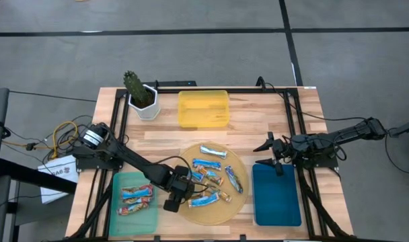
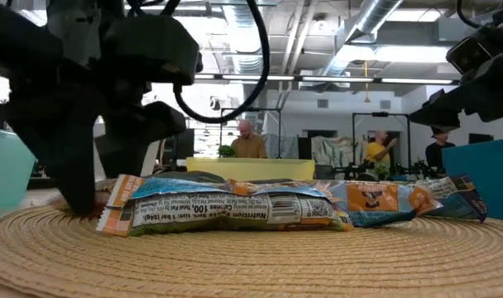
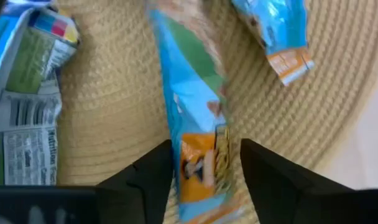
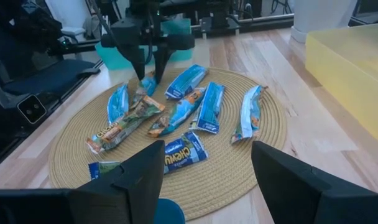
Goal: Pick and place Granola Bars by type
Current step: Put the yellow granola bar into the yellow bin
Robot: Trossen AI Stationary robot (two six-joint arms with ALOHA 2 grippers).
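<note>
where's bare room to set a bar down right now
The blue tray at the right, below the right gripper, is bare. The yellow tray, beside the cactus pot, looks bare too. The green tray holds three bars but has room below them. The woven mat is crowded with granola bars, the left gripper at its left edge.

The light wooden slatted table [image 1: 258,117] carries a round woven straw mat [image 1: 241,195] near its middle front. To the mat's left lies a flat green plastic tray [image 1: 117,222], to its right a flat blue plastic tray [image 1: 277,198]. At the far side sit a yellow plastic tray [image 1: 203,109] and, left of it, a white pot holding a green cactus [image 1: 142,97].
</note>
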